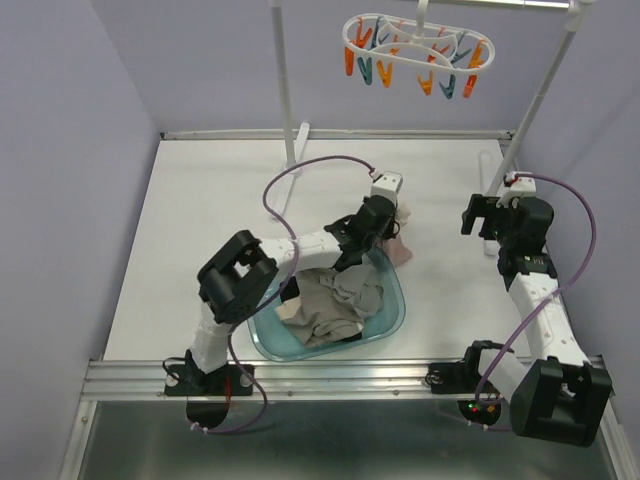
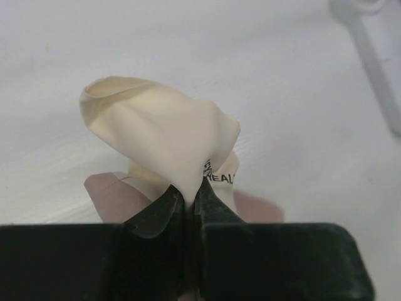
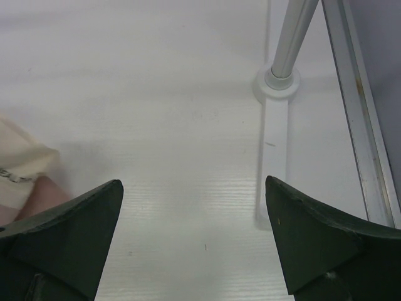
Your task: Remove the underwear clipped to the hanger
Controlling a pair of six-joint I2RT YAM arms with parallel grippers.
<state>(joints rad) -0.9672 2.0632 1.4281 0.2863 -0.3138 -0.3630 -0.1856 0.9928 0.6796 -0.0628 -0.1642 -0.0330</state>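
The white oval hanger (image 1: 415,45) hangs at the top with orange and teal clothespins; no cloth shows on it. My left gripper (image 1: 393,225) is at the teal basin's far right corner, shut on a pale pink underwear (image 1: 401,250). In the left wrist view the jaws (image 2: 191,194) pinch a cream fold with a printed label (image 2: 156,132) above pinker cloth (image 2: 116,194). Beige-taupe and grey underwear (image 1: 335,305) lie heaped in the basin (image 1: 395,320). My right gripper (image 1: 478,218) is open and empty over the table (image 3: 194,213), to the right of the held cloth (image 3: 19,166).
White rack poles stand at the back left (image 1: 285,80) and right (image 1: 540,100). The right pole's round foot (image 3: 279,78) is just ahead of my right gripper. An aluminium rail (image 1: 340,375) runs along the near edge.
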